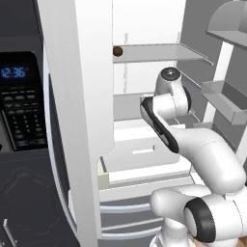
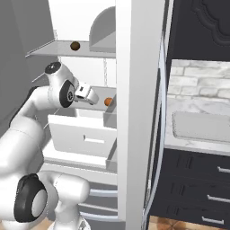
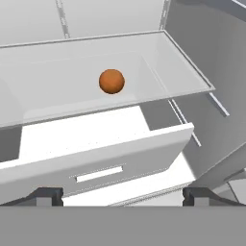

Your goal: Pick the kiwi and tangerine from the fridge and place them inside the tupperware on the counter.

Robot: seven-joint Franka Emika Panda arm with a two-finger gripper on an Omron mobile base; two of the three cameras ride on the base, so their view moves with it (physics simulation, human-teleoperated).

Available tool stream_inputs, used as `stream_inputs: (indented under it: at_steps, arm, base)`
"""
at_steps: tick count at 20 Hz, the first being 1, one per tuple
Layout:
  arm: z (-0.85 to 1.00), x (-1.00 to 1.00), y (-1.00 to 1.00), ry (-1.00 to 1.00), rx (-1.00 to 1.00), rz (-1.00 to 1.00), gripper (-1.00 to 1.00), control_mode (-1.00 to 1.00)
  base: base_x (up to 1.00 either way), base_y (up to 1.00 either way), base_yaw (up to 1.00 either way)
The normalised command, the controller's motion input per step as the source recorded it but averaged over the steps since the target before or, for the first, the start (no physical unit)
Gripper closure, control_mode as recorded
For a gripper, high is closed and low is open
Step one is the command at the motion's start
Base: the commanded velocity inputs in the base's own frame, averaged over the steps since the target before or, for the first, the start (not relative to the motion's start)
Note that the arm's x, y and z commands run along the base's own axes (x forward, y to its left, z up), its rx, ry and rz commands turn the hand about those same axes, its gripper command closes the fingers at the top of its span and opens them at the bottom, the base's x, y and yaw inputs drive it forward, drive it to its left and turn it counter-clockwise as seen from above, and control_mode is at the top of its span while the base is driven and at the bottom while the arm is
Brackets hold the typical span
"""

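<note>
Inside the fridge (image 1: 82, 96), the hand (image 3: 123, 194) hovers spread and empty near the tangerine (image 3: 112, 81) on the middle shelf (image 3: 57, 77). Reaching for it seems the current step; next, advance and close.

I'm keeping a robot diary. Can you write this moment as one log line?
pincer: open, empty | tangerine: on fridge shelf ahead | kiwi: shelf above | tupperware: on counter, empty

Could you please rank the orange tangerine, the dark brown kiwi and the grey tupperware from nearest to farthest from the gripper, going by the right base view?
1. The small orange tangerine, on the fridge shelf just right of the open gripper.
2. The small dark brown kiwi, on the shelf above.
3. The shallow light grey tupperware, far right on the marble counter.
</note>
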Motion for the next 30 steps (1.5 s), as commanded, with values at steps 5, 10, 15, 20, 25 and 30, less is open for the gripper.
stream_inputs:
  at_steps: [5, 10, 15, 20, 25, 30]
  arm:
    - [-0.01, 0.36, -0.26, 0.0, 0.02, 0.0, -1.0, -1.0]
    - [-0.13, 0.3, -0.19, 0.0, 0.0, 0.0, -1.0, -1.0]
    - [-0.15, 0.25, -0.09, 0.0, 0.0, 0.0, -1.0, -1.0]
    - [-0.14, 0.33, 0.0, 0.0, 0.0, 0.0, -1.0, -1.0]
    - [-0.18, 0.29, 0.0, 0.0, 0.0, 0.0, -1.0, -1.0]
    - [-0.14, 0.31, 0.0, 0.0, 0.0, 0.0, -1.0, -1.0]
  base:
    - [0.0, 0.0, 0.0]
    - [0.0, 0.0, 0.0]
    - [0.0, 0.0, 0.0]
    - [0.0, 0.0, 0.0]
    - [0.0, 0.0, 0.0]
    - [0.0, 0.0, 0.0]
